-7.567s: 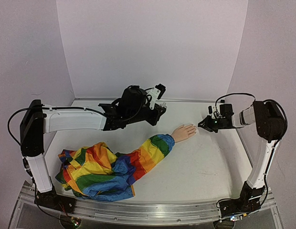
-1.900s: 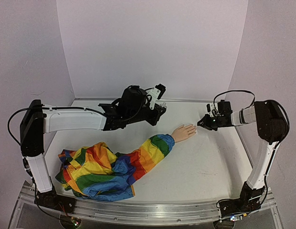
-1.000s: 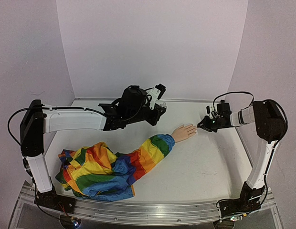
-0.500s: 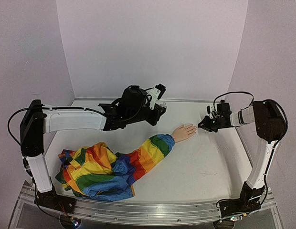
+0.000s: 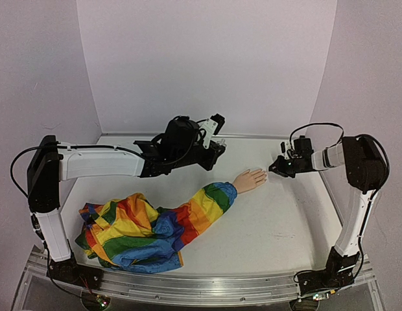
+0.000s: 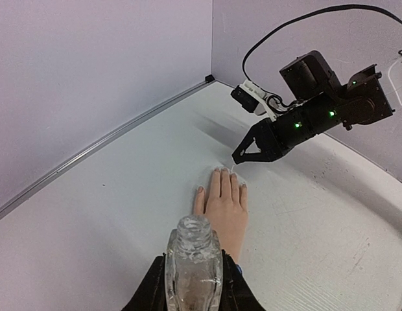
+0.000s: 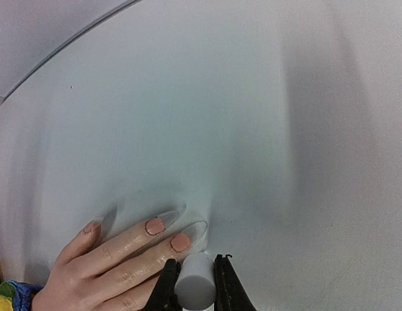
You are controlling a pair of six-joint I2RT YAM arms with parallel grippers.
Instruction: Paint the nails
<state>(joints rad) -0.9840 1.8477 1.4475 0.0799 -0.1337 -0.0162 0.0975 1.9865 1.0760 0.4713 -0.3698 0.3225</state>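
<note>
- Right tool, pinching a grey cap, sits at the nails, lower centre of its wrist view; slight drift could smear skin or worktop.
- Left tool pinches the clear bottle; a tilt could spill it.

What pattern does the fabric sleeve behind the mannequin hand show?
Rainbow stripes; the sleeve shows best in the top external view.
</note>
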